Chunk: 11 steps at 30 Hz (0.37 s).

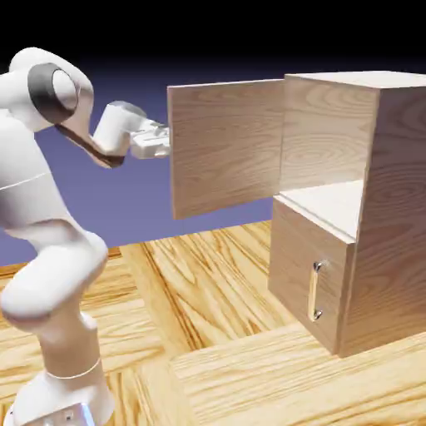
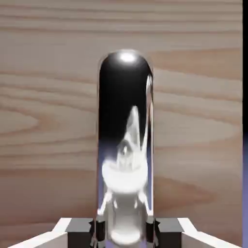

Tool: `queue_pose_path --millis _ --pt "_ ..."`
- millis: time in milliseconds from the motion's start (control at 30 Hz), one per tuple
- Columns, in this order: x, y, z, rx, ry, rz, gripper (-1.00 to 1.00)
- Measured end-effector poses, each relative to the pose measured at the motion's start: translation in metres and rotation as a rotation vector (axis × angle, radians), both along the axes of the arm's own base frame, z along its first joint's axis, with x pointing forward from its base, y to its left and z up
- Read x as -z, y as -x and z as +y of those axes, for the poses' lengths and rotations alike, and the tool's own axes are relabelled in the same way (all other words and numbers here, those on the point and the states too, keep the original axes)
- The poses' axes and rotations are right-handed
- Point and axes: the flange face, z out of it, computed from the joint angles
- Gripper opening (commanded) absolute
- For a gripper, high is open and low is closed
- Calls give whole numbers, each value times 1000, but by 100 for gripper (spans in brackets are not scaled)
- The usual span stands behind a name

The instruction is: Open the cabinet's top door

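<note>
The hand (image 1: 166, 140) sits in the upper left-centre of the exterior view, pressed to the far face of the swung-out top door (image 1: 225, 146), its fingertips hidden behind the door's left edge. In the hand view the hand (image 2: 125, 231) is clenched on the door's long handle (image 2: 125, 145), a shiny bar that runs up the middle of the frame between the two grey fingertips (image 2: 80, 227), with light wood grain filling the frame behind it.

The cabinet (image 1: 391, 208) stands at the right of the exterior view on the wooden surface (image 1: 216, 291). Its top door stands wide open, hinged at the cabinet's front left corner and reaching toward the frame's centre. The white arm (image 1: 50, 250) rises along the left edge. Below the door the surface lies bare between arm and cabinet.

The lower panel (image 1: 308, 274) is shut, its short silver handle (image 1: 317, 291) upright. The open upper compartment shows only a pale floor.
</note>
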Motion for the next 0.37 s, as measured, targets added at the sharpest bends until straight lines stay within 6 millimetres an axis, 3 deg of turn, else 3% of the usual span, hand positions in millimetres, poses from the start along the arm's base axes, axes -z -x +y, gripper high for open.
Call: queue_pose_path --millis 167,333,367 --pt "0 -4 12 43 0 0 -100" --pt "0 -15 38 136 0 -1 -100" --pt "0 -16 40 144 0 -1 100"
